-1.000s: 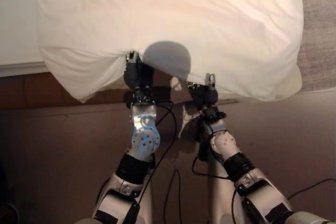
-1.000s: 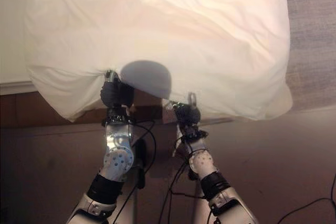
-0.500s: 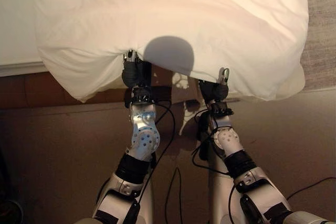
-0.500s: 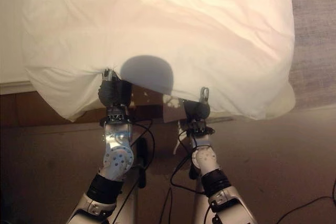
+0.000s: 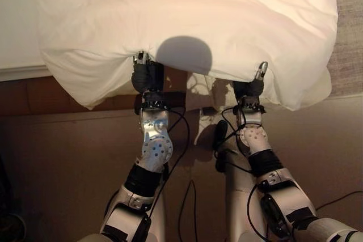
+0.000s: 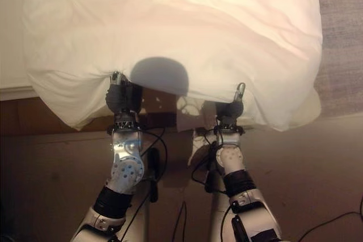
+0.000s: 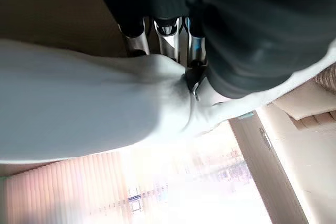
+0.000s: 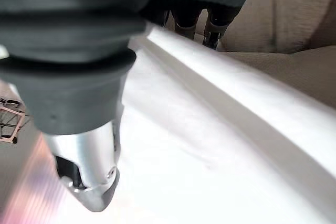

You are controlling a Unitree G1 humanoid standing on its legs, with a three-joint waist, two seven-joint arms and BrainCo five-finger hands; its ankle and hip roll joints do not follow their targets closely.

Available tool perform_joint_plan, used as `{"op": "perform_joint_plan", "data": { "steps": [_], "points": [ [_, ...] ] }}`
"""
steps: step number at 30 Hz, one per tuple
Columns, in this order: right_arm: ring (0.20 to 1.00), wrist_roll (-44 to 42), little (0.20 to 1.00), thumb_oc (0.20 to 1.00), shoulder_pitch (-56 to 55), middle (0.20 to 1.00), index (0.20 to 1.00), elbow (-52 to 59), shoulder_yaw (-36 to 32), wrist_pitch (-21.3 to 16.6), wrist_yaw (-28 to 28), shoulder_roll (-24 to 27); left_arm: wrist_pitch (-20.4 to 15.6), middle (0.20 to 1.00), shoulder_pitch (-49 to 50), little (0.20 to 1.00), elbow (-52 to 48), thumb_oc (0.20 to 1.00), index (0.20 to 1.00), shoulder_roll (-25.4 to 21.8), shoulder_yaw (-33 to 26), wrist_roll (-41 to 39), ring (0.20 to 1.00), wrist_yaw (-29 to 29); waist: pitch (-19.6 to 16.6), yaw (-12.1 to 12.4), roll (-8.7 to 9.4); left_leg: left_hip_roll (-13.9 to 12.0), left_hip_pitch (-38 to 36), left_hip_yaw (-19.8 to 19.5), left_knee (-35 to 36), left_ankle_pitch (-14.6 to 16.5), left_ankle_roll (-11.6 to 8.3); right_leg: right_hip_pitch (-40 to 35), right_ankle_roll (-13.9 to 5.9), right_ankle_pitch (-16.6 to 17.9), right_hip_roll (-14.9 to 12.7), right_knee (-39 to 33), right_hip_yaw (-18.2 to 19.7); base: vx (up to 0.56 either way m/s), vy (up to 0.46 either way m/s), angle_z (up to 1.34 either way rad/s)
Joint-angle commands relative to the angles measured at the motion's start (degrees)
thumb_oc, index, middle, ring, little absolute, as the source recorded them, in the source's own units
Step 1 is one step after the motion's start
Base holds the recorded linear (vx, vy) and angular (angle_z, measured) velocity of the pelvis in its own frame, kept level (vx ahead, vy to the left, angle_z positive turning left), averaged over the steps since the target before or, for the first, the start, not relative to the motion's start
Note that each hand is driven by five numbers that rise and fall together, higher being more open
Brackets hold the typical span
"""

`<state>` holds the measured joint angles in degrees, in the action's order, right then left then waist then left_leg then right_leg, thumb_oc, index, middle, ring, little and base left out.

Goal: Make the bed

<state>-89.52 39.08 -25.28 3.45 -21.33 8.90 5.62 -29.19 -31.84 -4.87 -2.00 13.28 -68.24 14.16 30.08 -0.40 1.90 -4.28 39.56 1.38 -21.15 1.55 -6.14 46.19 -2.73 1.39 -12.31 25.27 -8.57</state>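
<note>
Pillow: the big soft white pillow (image 5: 187,26) lies on the white bed (image 5: 17,32), with its near edge hanging past the bed's side, over the brown floor (image 5: 68,162).
What changed: a second ago the right hand (image 5: 253,85) was under the middle of the near edge. Now it is out toward the pillow's right corner. The left hand (image 5: 144,75) has stayed in its spot.
What that means: the two hands are now wider apart along the edge, so I think the pillow can be lifted or slid more evenly.
Left hand: reaching up at the edge, fingers (image 7: 167,30) curled and pinching a fold of the white cloth.
Right hand: also up at the edge, thumb on top of the cloth and fingers below, not yet gripping it.
</note>
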Motion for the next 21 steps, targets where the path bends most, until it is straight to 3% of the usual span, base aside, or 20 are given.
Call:
{"op": "perform_joint_plan", "data": {
  "steps": [1, 2, 3, 14, 15, 16, 17, 21],
  "points": [
    [0.878, -2.9, 0.878, 0.878, -4.5, 0.878, 0.878, 2.2, -13.3, -10.2, -1.7, 7.8, -6.0, 0.200, -2.9, 0.200, -11.7, 0.200, 0.200, -3.7, -8.4, 5.8, 0.200, -2.2, -6.7, 0.6, -3.20, 3.9, 4.1, 0.2, 2.1, -2.4, 4.36, 0.3, -3.80, -1.1, 2.0, -1.6, -1.6, 0.00, 0.000, 0.00],
    [0.332, -2.4, 0.332, 0.332, -4.6, 0.332, 0.332, 2.5, -13.5, -10.9, -2.6, 8.1, -5.9, 0.200, -2.8, 0.200, -11.7, 0.200, 0.200, -3.8, -8.4, 5.8, 0.200, -2.1, -6.8, 0.5, -3.03, 3.8, 4.1, 0.3, 2.1, -2.4, 4.34, 0.2, -3.81, -1.2, 2.0, -1.7, -1.5, 0.00, 0.000, 0.00],
    [0.200, -2.5, 0.200, 0.200, -4.5, 0.200, 0.200, 2.7, -13.6, -11.4, -2.9, 8.2, -6.0, 0.200, -2.8, 0.200, -11.7, 0.200, 0.200, -3.8, -8.5, 5.8, 0.200, -2.0, -6.8, 0.4, -3.00, 3.9, 4.2, 0.3, 1.9, -2.3, 4.34, 0.3, -3.79, -1.2, 2.1, -1.6, -1.4, 0.00, 0.000, 0.00],
    [0.200, 0.4, 0.200, 0.200, -7.1, 0.200, 0.200, 9.7, -12.0, -12.4, -3.9, 7.1, -5.4, 0.200, -1.2, 0.200, -10.6, 0.200, 0.200, -4.7, -8.9, 5.3, 0.200, -2.2, -7.2, 0.0, -2.60, 3.6, 4.5, 0.6, 1.4, -2.3, 4.34, 0.7, -3.58, -1.2, 2.4, -1.3, -1.1, 0.00, 0.000, 0.00],
    [0.200, 0.7, 0.200, 0.200, -7.3, 0.200, 0.200, 10.6, -11.8, -12.3, -3.8, 7.0, -5.1, 0.266, -0.7, 0.266, -10.2, 0.266, 0.266, -4.8, -9.0, 5.1, 0.266, -2.4, -7.2, 0.0, -2.63, 3.6, 4.5, 0.6, 1.5, -2.3, 4.35, 0.6, -3.59, -1.2, 2.4, -1.4, -1.1, 0.00, 0.000, 0.00],
    [0.200, 1.5, 0.200, 0.200, -8.5, 0.200, 0.200, 13.3, -11.3, -12.0, -3.2, 6.9, -3.8, 0.805, 1.3, 0.805, -8.5, 0.805, 0.805, -5.6, -9.7, 4.3, 0.805, -3.4, -7.1, 0.0, -2.61, 3.5, 4.1, 0.6, 1.3, -1.8, 4.26, 0.2, -3.59, -1.7, 2.5, -1.3, -1.0, 0.00, 0.000, 0.00],
    [0.200, 2.0, 0.200, 0.200, -9.2, 0.200, 0.200, 14.7, -11.1, -11.9, -2.9, 6.7, -3.3, 1.000, 2.4, 1.000, -7.9, 1.000, 1.000, -5.8, -9.9, 3.4, 1.000, -4.2, -7.1, 0.0, -2.61, 3.5, 4.2, 0.7, 1.4, -2.2, 4.33, 0.4, -3.49, -1.3, 2.6, -1.5, -0.9, 0.00, 0.000, 0.00],
    [0.200, 3.8, 0.200, 0.200, -11.1, 0.200, 0.200, 20.5, -10.3, -11.5, -1.7, 6.2, -1.6, 1.000, 7.1, 1.000, -5.9, 1.000, 1.000, -6.4, -11.2, 1.0, 1.000, -6.7, -7.0, 0.1, -2.65, 3.4, 3.6, 0.9, 1.6, -1.9, 4.26, -0.2, -3.58, -1.7, 2.6, -1.5, -0.9, 0.00, 0.000, 0.00]
  ]
}}
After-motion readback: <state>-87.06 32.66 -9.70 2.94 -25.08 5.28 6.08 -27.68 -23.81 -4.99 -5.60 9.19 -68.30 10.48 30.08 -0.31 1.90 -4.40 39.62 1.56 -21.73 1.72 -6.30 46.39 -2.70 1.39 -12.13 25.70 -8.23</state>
